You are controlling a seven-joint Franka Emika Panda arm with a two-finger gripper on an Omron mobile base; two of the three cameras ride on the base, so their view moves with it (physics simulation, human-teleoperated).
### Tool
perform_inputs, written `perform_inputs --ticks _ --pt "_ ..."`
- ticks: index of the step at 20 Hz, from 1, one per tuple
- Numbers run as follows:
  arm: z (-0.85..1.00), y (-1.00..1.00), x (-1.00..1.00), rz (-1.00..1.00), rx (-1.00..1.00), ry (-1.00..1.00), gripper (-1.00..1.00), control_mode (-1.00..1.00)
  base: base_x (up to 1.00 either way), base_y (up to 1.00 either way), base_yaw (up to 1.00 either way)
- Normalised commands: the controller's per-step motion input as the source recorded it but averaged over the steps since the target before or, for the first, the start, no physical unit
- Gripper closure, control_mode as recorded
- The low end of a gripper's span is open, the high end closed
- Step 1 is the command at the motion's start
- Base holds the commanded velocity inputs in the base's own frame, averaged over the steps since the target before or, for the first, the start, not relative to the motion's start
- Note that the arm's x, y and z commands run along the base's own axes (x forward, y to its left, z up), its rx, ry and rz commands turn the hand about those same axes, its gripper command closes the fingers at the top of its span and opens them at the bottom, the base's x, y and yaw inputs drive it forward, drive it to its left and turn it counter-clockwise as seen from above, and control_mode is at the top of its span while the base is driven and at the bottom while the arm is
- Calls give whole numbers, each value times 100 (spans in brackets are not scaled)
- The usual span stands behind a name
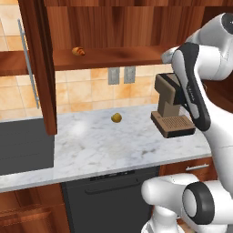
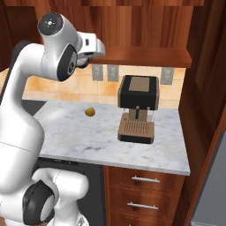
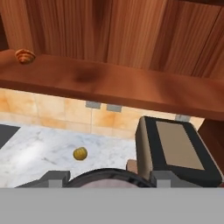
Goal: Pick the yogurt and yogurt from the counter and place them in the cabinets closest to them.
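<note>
Marble table [image 1: 91, 150] runs under an open wooden cabinet [image 1: 109, 27]. Whether the jaws are open or shut cannot be told; they sit raised level with the cabinet shelf [image 3: 131, 85]. Below them stands a coffee machine [image 2: 137, 108]; farther off lies a yellow-brown ball [image 1: 116, 118]. A croissant [image 1: 78, 51] rests on the shelf. A yogurt is held between the jaws.

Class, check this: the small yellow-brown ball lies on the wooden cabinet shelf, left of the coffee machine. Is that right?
Not quite. The yellow-brown ball lies on the marble counter, left of the coffee machine, as the left base view shows. A different brown item sits on the shelf.
</note>
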Motion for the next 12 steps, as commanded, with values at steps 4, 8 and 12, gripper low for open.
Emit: perform_inputs --ticks 4,8,12 --pt "14 5 33 0 0 -1 100 -100 0 0 0" --pt "7 7 41 0 0 0 100 -100 0 0 0" --pt "2 7 35 0 0 0 100 -100 0 0 0"
